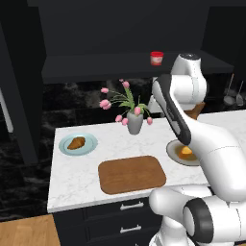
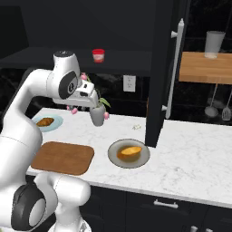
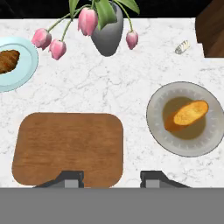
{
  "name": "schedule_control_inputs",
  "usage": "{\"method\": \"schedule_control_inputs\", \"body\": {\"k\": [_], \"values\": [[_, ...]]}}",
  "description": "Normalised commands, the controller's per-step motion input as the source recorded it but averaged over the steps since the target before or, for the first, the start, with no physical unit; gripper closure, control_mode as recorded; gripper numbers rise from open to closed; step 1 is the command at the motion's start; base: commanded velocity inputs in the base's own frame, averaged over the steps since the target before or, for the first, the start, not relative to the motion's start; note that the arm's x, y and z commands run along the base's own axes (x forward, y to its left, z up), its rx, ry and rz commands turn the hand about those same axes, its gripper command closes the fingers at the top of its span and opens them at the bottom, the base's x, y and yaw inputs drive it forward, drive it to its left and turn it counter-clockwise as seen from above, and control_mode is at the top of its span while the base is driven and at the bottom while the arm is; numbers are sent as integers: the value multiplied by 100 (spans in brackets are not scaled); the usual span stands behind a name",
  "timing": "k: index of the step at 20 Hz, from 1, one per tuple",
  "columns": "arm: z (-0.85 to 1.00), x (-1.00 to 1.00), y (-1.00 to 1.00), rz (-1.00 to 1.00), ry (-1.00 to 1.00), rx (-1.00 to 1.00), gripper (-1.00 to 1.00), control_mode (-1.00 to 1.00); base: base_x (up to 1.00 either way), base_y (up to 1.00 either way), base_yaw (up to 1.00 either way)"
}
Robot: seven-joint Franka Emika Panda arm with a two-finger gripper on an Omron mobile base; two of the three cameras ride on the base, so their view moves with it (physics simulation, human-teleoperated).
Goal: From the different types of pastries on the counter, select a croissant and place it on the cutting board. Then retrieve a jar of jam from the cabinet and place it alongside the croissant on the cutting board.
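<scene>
Counter: white marble-patterned counter (image 1: 77,178) with dark drawers and silver handles below; black wall behind, wooden floor at lower left in the left base view.
Cabinet: matte black cabinet (image 1: 120,19) above the counter, with a dark shelf ledge.
Tool: the tool (image 3: 111,177) hangs high over the counter, looking down on it; its two dark tips stand apart with nothing between them, released.
Cutting board: brown cutting board (image 3: 68,146) lies flat near the counter's front edge, bare, directly below the tool's left tip.
Croissant: the croissant (image 3: 8,60) lies on the light blue plate (image 3: 19,72), behind and to the left of the board, well apart from the tool.
Grey plate: round grey plate (image 3: 189,119) right of the board, holding the orange-yellow bun (image 3: 189,113).
Jar of jam: small red jar of jam (image 1: 156,58) stands upright on the shelf ledge.
Vase: grey vase (image 3: 107,37) with pink tulips stands behind the board, between the two plates.
</scene>
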Motion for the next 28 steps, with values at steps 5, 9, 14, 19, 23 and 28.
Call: {"method": "schedule_control_inputs", "body": {"k": [5, 9, 14, 19, 23, 28], "values": [[-2, 6, 0, 2, 7, -4, -100, -100, 0, 0, 0], [61, 0, 0, 5, -25, -1, -100, -100, 0, 0, 0], [75, -3, 0, 2, -42, 4, -100, -100, 0, 0, 0], [13, 11, 1, 0, 3, -5, -100, -100, 0, 0, 0], [98, 53, 6, 0, -30, 0, -100, -100, 0, 0, 0], [31, 9, 2, 0, -9, 0, -100, -100, 0, 0, 0]]}}
